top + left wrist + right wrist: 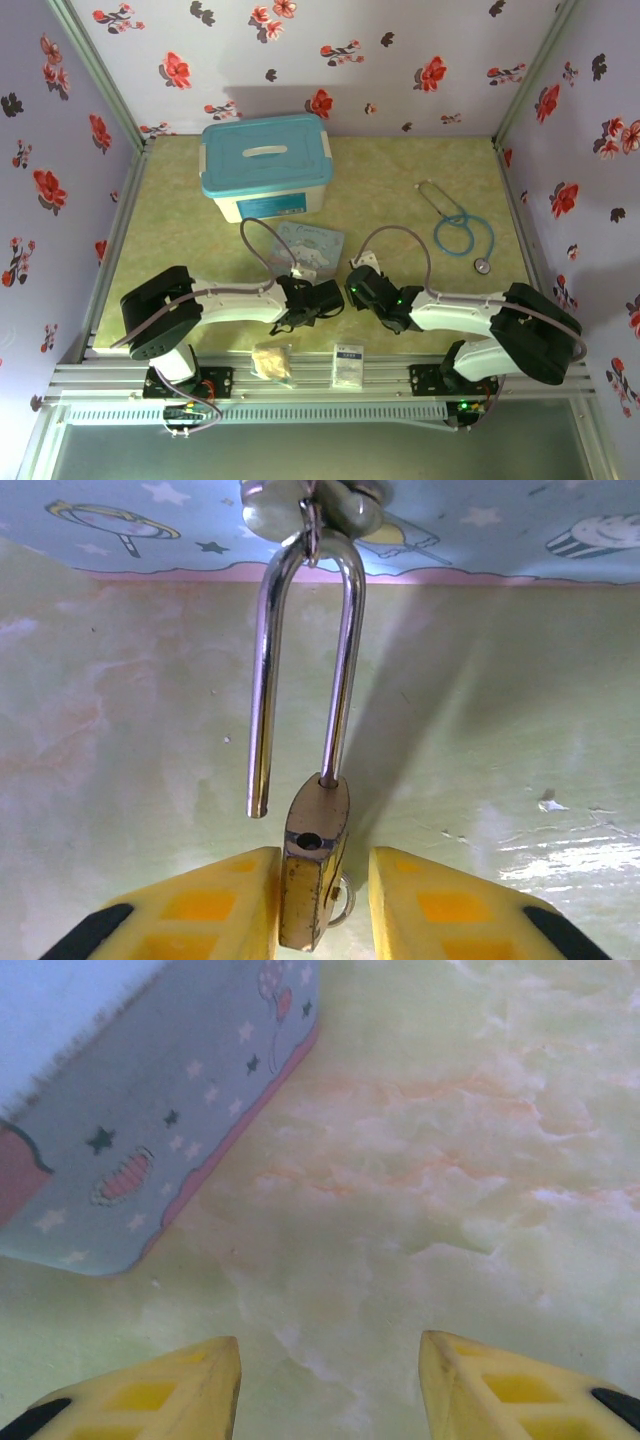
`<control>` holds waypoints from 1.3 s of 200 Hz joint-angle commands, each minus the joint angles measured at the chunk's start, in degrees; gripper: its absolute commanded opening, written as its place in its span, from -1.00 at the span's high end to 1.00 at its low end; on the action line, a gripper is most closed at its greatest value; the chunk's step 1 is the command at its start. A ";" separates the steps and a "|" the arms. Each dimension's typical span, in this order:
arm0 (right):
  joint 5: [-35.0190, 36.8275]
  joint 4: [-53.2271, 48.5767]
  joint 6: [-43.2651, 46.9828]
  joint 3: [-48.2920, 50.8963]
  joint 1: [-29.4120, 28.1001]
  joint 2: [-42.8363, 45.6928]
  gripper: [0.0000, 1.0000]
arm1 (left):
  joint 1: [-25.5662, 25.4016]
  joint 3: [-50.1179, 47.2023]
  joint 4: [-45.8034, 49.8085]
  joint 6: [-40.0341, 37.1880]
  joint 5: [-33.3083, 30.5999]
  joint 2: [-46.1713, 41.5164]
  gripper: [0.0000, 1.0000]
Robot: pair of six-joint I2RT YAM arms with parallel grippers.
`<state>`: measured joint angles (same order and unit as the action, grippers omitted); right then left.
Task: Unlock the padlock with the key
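Two containers sit on the marbled green counter (400, 190): a white plastic storage box (265, 165) under a closed teal lid, and a pale-blue cartoon tin (312, 245), also shut, so their contents are hidden. Set narrow, the left jaws loosely straddle the brass body of the padlock (315, 870). Its slim, shiny U-shaped shackle (262, 700) hooks through the tin's metal clasp (345, 505), one leg free of the body. The right jaws stand wide, holding nothing, over bare counter just beside the tin's rounded corner.
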<state>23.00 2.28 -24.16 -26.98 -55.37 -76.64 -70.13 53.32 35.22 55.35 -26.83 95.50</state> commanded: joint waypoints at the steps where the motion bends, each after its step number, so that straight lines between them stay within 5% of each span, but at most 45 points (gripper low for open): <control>1: 2.11 1.10 -1.57 0.79 0.32 -0.39 0.00 | -0.46 0.01 1.05 0.91 -1.35 -1.57 0.47; 58: 1.52 1.76 -1.42 -0.70 0.40 -3.08 0.00 | -0.75 -0.23 2.04 1.95 -1.45 -2.11 0.20; 91: 1.47 2.26 -1.33 -1.32 0.31 -4.11 0.01 | -2.35 1.72 3.29 1.95 -1.83 -2.17 0.33; 176: 0.51 4.13 -2.33 -0.39 0.17 -4.41 0.02 | -3.42 2.93 4.59 2.62 -1.74 -2.74 0.22; 221: 2.08 5.39 -4.13 2.98 0.22 0.23 0.02 | -3.91 -1.67 -8.28 -0.05 0.49 -8.39 0.33; 260: 1.74 4.81 -4.57 3.23 0.26 0.71 0.01 | -3.87 -1.45 -4.49 0.01 -0.97 -8.05 0.36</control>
<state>23.40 6.63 -27.27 -24.64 -55.37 -76.71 -73.67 52.75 29.67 56.21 -26.35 87.92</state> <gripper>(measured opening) 0.492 0.319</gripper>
